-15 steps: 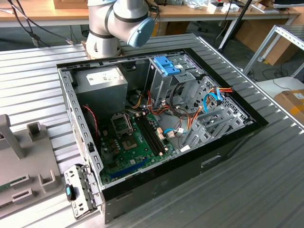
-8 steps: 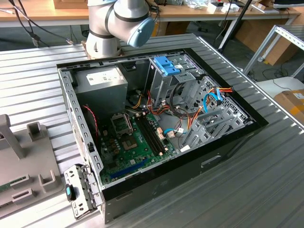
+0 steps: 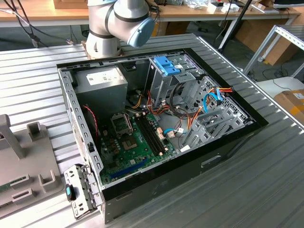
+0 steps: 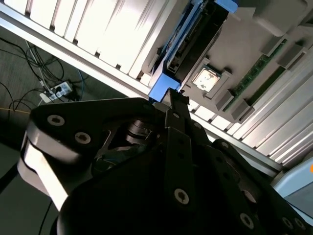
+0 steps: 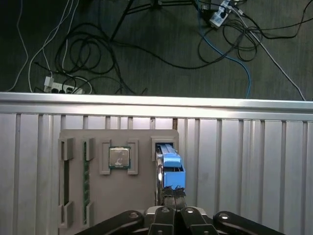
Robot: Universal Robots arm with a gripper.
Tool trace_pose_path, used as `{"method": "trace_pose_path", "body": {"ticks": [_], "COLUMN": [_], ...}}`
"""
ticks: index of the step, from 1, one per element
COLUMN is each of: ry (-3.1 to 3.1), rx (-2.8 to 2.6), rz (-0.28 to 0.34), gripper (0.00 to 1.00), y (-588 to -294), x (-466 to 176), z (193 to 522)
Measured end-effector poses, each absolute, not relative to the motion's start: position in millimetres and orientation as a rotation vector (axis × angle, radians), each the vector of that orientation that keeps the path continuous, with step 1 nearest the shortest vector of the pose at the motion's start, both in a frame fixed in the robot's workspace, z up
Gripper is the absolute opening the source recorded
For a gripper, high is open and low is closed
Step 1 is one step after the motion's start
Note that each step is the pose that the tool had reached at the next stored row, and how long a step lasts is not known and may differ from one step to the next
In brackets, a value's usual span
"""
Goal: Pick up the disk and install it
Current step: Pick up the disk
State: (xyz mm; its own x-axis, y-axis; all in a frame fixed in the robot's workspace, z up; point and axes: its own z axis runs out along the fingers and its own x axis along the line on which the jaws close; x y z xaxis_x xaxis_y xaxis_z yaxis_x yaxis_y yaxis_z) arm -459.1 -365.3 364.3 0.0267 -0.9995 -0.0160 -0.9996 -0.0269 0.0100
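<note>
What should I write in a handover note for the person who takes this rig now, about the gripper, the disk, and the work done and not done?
The gripper is at the near blue end of the disk; whether it grips cannot be told.
The disk stands on edge in a slot of the grey holder on the ribbed table, beside a square chip.
Done: the gripper is placed at the disk.
Left: the disk is not yet lifted and not yet in the open computer case.
</note>
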Motion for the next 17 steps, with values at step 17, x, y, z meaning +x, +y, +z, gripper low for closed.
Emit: {"method": "trace_pose_path", "body": {"ticks": [17], "ry": [2.189], "rx": [-2.248], "rz": [0.029], "gripper": [0.42], "y": [-359.6], "x": [-459.2], "z": [357.9]}}
